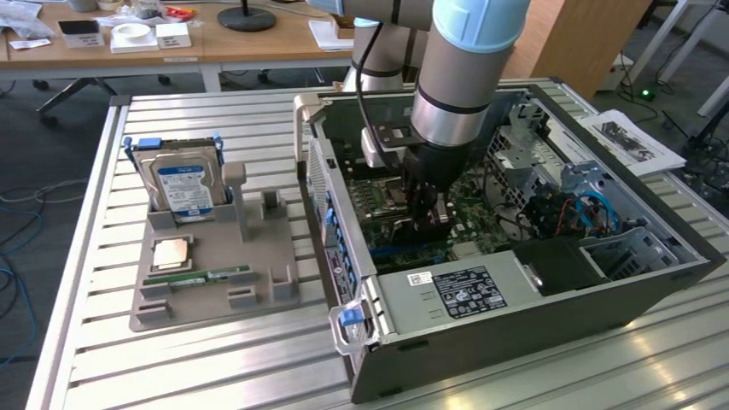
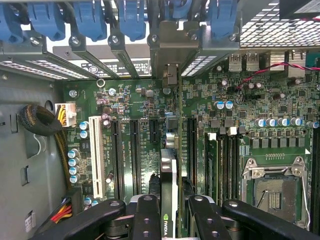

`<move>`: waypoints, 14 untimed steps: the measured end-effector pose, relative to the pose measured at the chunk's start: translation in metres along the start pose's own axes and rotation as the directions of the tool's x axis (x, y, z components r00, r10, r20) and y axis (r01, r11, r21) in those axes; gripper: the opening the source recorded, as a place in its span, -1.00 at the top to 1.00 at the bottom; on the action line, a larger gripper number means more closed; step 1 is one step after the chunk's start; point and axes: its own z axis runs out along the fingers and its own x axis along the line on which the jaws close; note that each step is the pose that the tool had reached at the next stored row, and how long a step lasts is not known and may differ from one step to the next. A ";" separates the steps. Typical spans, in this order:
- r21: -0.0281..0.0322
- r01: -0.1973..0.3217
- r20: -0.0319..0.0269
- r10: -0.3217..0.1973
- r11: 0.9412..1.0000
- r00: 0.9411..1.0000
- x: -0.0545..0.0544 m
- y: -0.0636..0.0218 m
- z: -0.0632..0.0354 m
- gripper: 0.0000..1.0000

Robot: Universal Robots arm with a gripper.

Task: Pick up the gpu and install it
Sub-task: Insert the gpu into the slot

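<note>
Jaws: clenched on the gpu [image 2: 169, 170], pinching its flat faces so it hangs edge-down.
Gripper [image 2: 167, 216]: low inside the open computer case [image 1: 638, 282], over the motherboard [image 2: 280, 100].
Gpu: upright, thin edge facing the long slots [image 2: 134, 155], metal end toward the case's rear wall with its blue clips [image 2: 132, 20]; probably lined up for seating, though I cannot tell whether it touches a slot.
Tray [image 1: 256, 256]: beside the case, toward the table's [image 1: 137, 376] edge on the exterior view's left, carrying a hard drive [image 1: 183, 184] and a memory stick [image 1: 211, 276].

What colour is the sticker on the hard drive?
The sticker on the hard drive is blue and white, clearest in the exterior view.
</note>
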 end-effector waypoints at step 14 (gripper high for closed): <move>0.000 0.000 0.000 0.000 1.000 1.000 0.000 -0.0001 -0.0029 0.47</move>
